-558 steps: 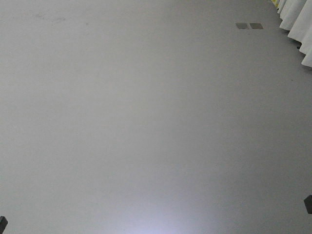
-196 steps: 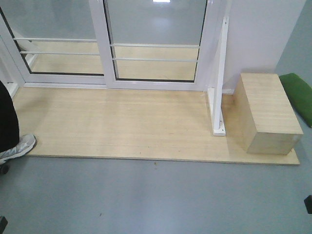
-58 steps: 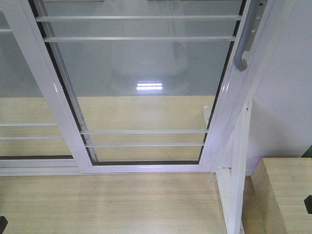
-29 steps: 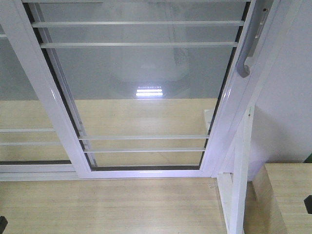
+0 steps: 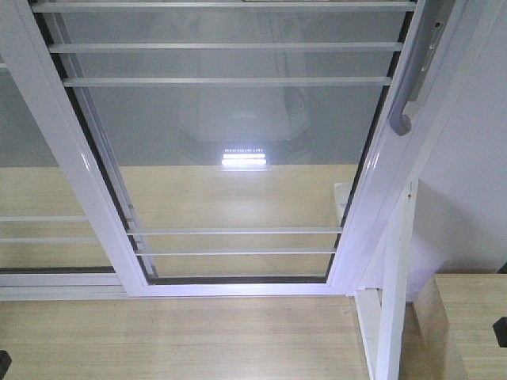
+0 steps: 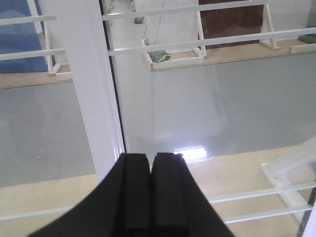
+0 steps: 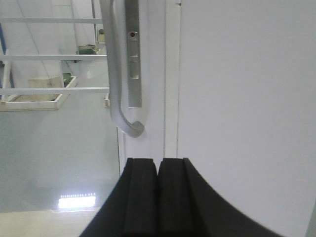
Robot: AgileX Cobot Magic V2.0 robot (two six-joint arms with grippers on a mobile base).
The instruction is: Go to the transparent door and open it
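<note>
The transparent door fills the front view, clear glass with thin white bars in a white frame. Its curved grey handle runs down the right stile. In the right wrist view that handle hangs just above and slightly left of my right gripper, which is shut on nothing and stands apart from it. My left gripper is shut and empty too, facing the white stile at the door's left edge and the glass beside it.
A second barred glass panel without a handle overlaps on the left. A plain white wall panel stands to the right, with a white bracket post and a wooden box below. A wooden platform lies underfoot.
The base has rolled from bare grey floor up to the door. Over the last second the door has drawn slightly closer and its handle has slid lower in the front view.
</note>
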